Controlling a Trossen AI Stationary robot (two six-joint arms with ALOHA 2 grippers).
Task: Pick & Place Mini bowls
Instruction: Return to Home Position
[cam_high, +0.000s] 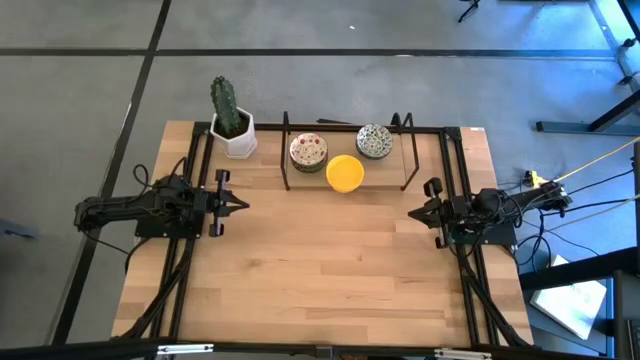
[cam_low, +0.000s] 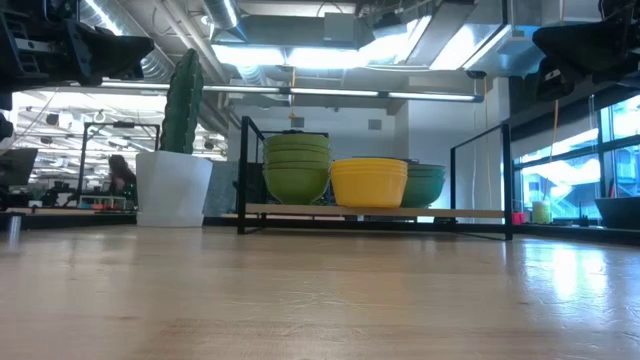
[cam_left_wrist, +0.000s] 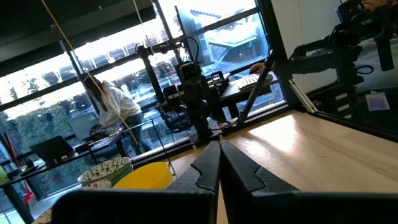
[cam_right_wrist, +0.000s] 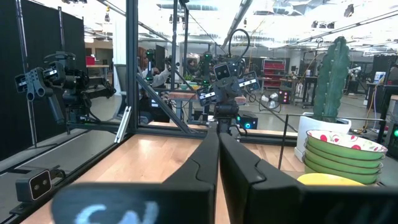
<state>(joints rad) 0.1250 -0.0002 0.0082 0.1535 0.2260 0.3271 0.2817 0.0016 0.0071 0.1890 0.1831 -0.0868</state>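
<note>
Three stacks of mini bowls stand on the low shelf of a black wire rack (cam_high: 286, 150) at the table's far middle. One stack is cream with red speckles (cam_high: 308, 151), one plain yellow (cam_high: 345, 172), one white with a grey-green pattern (cam_high: 374, 140). In the low view the stacks (cam_low: 369, 182) rest by their bases on the shelf board. My left gripper (cam_high: 240, 205) hovers shut at the table's left, pointing toward the middle. My right gripper (cam_high: 415, 212) hovers shut at the right, facing it. Both are short of the rack and hold nothing; each shows shut in its own wrist view (cam_left_wrist: 219, 144) (cam_right_wrist: 217, 132).
A white six-sided pot with a cactus (cam_high: 233, 125) stands at the far left, beside the rack. The bare wooden tabletop (cam_high: 320, 270) stretches between and in front of the arms. Black frame rails (cam_high: 195, 260) run along both sides. A person (cam_left_wrist: 115, 106) sits beyond the table.
</note>
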